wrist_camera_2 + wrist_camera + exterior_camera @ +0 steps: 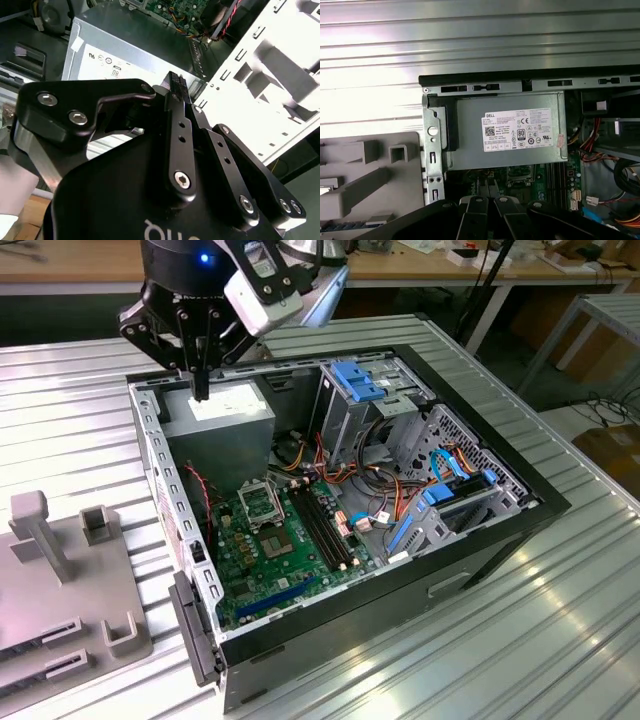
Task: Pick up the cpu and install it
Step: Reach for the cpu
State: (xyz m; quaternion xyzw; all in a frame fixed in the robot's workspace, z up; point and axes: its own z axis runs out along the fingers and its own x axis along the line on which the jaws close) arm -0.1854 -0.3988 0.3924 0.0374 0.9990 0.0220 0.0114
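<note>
My gripper (200, 392) hangs over the back left corner of the open computer case (520, 502), just above the silver power supply (228, 418). Its two black fingers meet at the tips with no gap, as both wrist views also show (176, 86) (490, 188). Nothing pale is seen between them. The cpu is out of view. The silver square-framed socket (262, 502) sits on the green board (285, 565) well below the gripper and towards the front; it appears in the first wrist view (520, 175) too.
A grey fixture (60, 580) with upright posts and slots stands on the ribbed metal table at the exterior view's left, beside the case. Inside the case are black memory slots (325, 525), blue drive brackets (355, 380), coloured cable bundles and a red-black wire pair (198, 490).
</note>
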